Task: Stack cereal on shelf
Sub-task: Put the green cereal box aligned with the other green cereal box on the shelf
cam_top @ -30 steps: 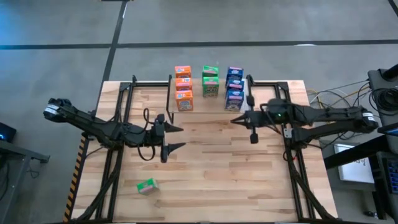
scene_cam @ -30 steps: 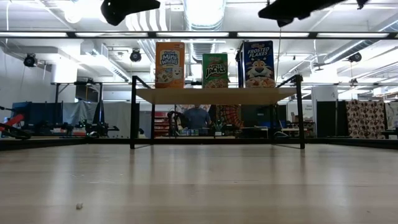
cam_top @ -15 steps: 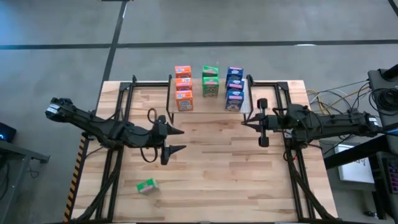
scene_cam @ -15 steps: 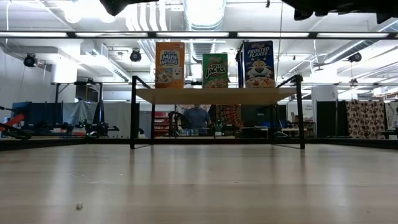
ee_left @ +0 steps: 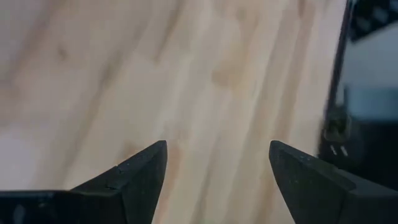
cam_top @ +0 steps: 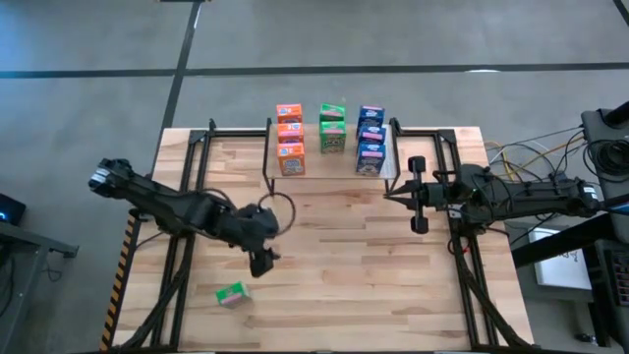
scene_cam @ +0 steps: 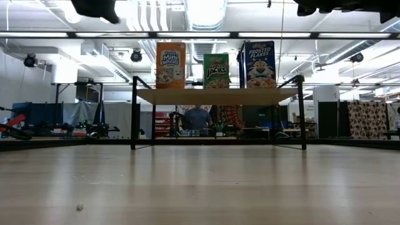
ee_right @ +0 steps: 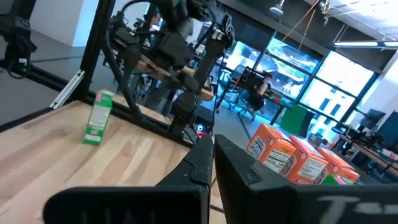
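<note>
Orange boxes (cam_top: 289, 138), two green boxes (cam_top: 332, 128) and blue boxes (cam_top: 370, 138) stand in rows on the shelf (cam_top: 267, 162) at the table's far side. In the low view, orange (scene_cam: 170, 64), green (scene_cam: 216, 70) and blue (scene_cam: 259, 64) fronts stand upright on the shelf's plank (scene_cam: 217, 95). One green box (cam_top: 232, 293) stands upright near the table's near-left edge, also seen as the green box (ee_right: 99, 118). My left gripper (cam_top: 262, 258), open (ee_left: 217, 149), points down at bare wood just beyond that box. My right gripper (cam_top: 390, 194), shut (ee_right: 212, 142), hovers right of the shelf.
Black frame rails (cam_top: 187, 197) run along the table's left and right sides. Open wooden tabletop (cam_top: 344, 265) lies between the arms and the near edge. Cables and equipment (cam_top: 609, 147) sit beyond the right edge. People sit far off in the room behind.
My left gripper has swung from pointing toward the table's right to pointing down and toward the near edge, closer to the standing green box. My right gripper drew back from the shelf toward the right edge and rolled about its axis, then held still.
</note>
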`<control>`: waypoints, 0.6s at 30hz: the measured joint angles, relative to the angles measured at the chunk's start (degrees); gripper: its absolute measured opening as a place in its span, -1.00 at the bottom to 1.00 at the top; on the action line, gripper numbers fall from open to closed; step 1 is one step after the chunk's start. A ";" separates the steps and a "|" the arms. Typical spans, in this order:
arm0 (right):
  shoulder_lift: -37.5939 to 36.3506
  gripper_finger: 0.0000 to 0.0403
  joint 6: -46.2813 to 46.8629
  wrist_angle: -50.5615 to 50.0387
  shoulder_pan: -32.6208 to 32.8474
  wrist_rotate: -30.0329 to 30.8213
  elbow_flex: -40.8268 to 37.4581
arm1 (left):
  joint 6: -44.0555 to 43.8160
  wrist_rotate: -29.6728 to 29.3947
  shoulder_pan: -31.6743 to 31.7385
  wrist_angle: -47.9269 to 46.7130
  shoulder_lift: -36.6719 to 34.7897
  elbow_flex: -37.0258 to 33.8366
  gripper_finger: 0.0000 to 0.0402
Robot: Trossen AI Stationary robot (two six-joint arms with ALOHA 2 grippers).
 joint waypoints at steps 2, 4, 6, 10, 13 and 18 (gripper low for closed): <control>-0.04 -0.96 -0.41 0.00 -0.02 -0.02 0.00 | -2.33 3.36 -0.87 -5.21 2.92 3.84 0.33; -0.06 -0.96 -1.08 0.01 -0.02 0.00 0.00 | -4.67 4.68 -2.54 -10.76 5.92 7.44 0.33; -0.03 -0.96 -1.98 0.00 -0.02 0.00 0.01 | -7.13 4.83 -4.87 -16.49 8.90 10.51 0.33; 0.02 -0.96 -2.50 0.01 -0.02 0.00 0.01 | -12.01 4.17 -9.84 -22.73 13.76 14.90 0.33; 0.02 -0.96 -3.10 0.02 -0.02 0.00 0.02 | -16.14 3.55 -12.83 -24.58 16.47 15.92 0.33; 0.02 -0.96 -3.43 0.37 -0.02 0.00 0.01 | -21.71 3.12 -16.42 -25.48 18.62 15.59 0.33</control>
